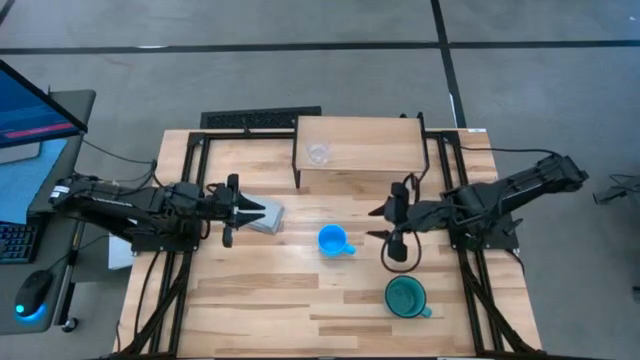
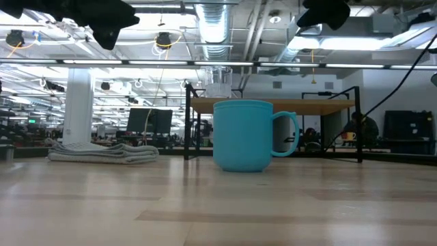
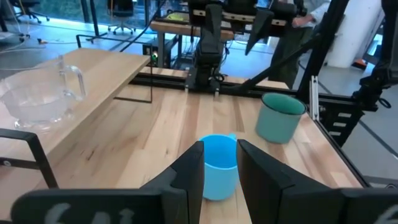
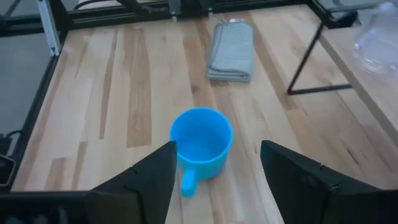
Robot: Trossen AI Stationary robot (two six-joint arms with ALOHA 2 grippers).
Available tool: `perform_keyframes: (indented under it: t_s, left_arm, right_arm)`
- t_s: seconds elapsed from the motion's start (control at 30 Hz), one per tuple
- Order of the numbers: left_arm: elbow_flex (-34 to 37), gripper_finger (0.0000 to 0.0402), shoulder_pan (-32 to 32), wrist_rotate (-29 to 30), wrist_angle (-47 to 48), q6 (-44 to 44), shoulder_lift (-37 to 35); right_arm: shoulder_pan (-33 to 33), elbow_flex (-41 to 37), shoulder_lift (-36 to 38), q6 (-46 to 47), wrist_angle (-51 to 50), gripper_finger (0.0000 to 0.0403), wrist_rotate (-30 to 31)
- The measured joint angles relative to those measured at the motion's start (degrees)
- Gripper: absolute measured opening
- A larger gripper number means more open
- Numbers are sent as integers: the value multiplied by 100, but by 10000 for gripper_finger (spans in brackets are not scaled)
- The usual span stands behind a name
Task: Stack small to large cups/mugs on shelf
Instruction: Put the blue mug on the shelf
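Right gripper (image 4: 217, 171) stands part open and empty, facing the blue mug (image 4: 201, 142). It should descend leftward, closing on the rim away from the handle. Left gripper (image 1: 232, 210) waits, part open, holding nothing.

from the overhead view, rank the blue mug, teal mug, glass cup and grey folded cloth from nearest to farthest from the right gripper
Measured from the right gripper:
1. Blue mug, just toward the table's middle.
2. Teal mug, toward the front edge.
3. Glass cup, on the shelf at the back.
4. Grey folded cloth, across the table by the left gripper.

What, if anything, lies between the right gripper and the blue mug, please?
Nothing: in the high view, bare tabletop separates the open right gripper from the blue mug.
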State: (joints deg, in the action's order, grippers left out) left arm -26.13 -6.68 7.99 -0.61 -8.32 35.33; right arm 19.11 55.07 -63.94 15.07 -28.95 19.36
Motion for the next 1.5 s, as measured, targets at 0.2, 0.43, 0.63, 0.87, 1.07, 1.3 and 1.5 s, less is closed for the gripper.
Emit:
perform_keyframes:
  t_s: [0.2, 0.43, 0.63, 0.87, 1.07, 1.3, 1.5]
  left_arm:
    - [0, 85, 0, 0, 3, 5, 0]
    - [0, 85, 0, 0, 5, 5, 2]
    - [0, 85, 0, 6, 8, 3, 2]
    - [0, 85, 0, 28, 7, -84, 2]
    - [0, 85, 3, 30, 24, -194, 4]
    - [-1, 85, 3, 31, 31, -201, 29]
    - [-2, 85, 3, 37, 192, -201, 33]
  right_arm:
    - [90, 0, -383, -816, 429, 258, 2]
    - [103, 4, -785, -1405, 504, 258, -1]
    - [106, 4, -1047, -1819, 645, 258, -3]
    - [-179, 4, -1379, -1157, 1280, 258, -545]
    - [-634, 4, -1660, -37, 1279, 258, -747]
    - [-855, 4, -1707, 548, 1271, 258, -755]
    - [-881, 6, -1752, 749, 1295, 258, -755]
